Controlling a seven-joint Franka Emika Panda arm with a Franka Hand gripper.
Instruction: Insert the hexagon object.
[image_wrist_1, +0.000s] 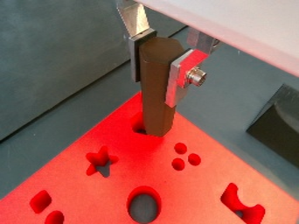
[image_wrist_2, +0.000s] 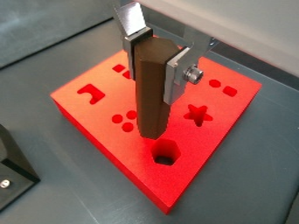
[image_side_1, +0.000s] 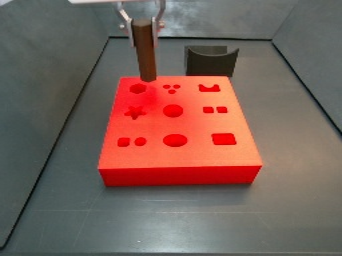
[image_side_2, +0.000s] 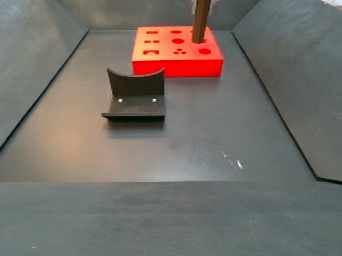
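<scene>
My gripper (image_wrist_1: 162, 61) is shut on the hexagon object (image_wrist_1: 156, 96), a long dark brown peg held upright between the silver fingers. It shows the same way in both wrist views, gripper (image_wrist_2: 156, 59) on peg (image_wrist_2: 152, 101). The peg's lower end hangs just over the red block (image_wrist_1: 193, 185), close beside the hexagonal hole (image_wrist_2: 165, 155), which shows fully open. In a side view the peg (image_side_1: 143, 52) stands over the block's far left corner (image_side_1: 181, 175), above the hole (image_side_1: 139, 88). In a side view the peg (image_side_2: 201, 20) rises over the block (image_side_2: 181, 66).
The red block carries several other shaped holes, among them a star (image_wrist_2: 198, 113) and a round one (image_wrist_1: 143, 206). The dark fixture (image_side_1: 210, 60) stands on the grey floor behind the block; it also shows in a side view (image_side_2: 134, 95). Grey walls enclose the floor.
</scene>
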